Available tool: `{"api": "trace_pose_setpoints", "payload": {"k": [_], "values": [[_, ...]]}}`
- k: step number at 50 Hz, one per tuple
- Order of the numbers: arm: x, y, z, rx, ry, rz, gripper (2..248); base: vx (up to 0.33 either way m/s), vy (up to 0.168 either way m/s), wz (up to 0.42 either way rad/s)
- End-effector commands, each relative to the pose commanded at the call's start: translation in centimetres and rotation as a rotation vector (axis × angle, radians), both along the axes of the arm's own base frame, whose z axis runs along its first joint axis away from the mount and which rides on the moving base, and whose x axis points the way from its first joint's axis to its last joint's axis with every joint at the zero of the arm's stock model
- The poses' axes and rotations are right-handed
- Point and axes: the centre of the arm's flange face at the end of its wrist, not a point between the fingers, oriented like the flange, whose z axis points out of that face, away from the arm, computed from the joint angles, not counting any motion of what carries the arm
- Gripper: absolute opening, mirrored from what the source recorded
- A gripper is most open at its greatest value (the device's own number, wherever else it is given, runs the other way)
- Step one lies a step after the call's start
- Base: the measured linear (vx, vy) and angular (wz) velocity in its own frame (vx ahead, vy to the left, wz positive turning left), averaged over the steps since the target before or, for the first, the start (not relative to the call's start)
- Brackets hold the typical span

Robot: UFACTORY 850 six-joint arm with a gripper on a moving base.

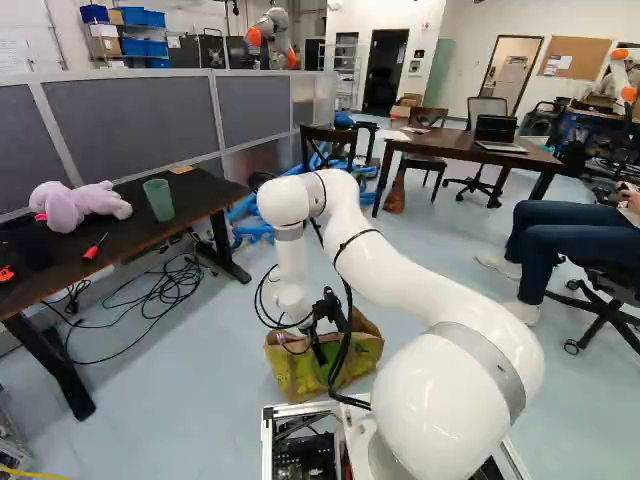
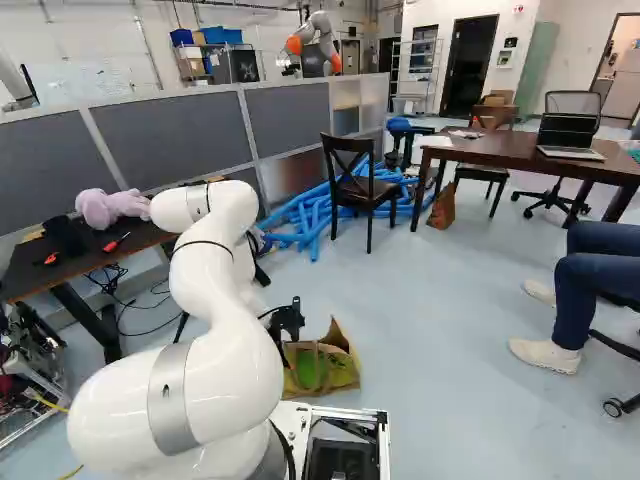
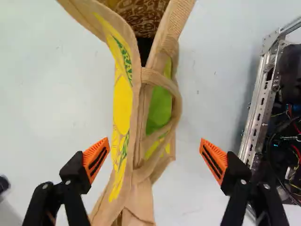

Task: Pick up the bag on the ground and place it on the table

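Fingers (image 3: 96,159): two, wide apart, lined up astride the bag (image 3: 123,103), presumably so we can close on its cloth. Bag: ungripped, standing on the floor (image 1: 190,400), handle (image 3: 177,106) bowed outward. Beyond: our likely table (image 1: 130,232), holding toy (image 1: 75,206) and cup (image 1: 158,200).

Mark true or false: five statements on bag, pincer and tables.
1. The pincer stands open, with the bag between its fingers in the wrist view. True.
2. The bag sits up on a table. False; it is on the floor.
3. The green cup and the purple toy share one table. True.
4. The laptop is folded shut. False; the laptop is open.
5. The pincer is clamped on a bag handle. False; its fingers are wide apart, the handle loop ungripped.
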Motion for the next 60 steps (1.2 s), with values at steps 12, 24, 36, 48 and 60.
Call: {"api": "trace_pose_setpoints", "payload": {"k": [12, 24, 36, 48, 60], "values": [[0.1, -1.9, -1.9, -0.003, 0.015, -0.042, 247, 0.0, 0.0, 0.0], [1.6, -4.0, -3.7, 0.002, 0.002, -0.099, 247, 0.0, 0.0, 0.0], [2.7, -4.4, -5.4, 0.007, -0.012, -0.116, 247, 0.0, 0.0, 0.0], [2.7, -4.5, -6.8, 0.007, -0.013, -0.117, 233, 0.0, 0.0, 0.0], [2.7, -4.5, -6.9, 0.007, -0.013, -0.117, 158, 0.0, 0.0, 0.0]]}}
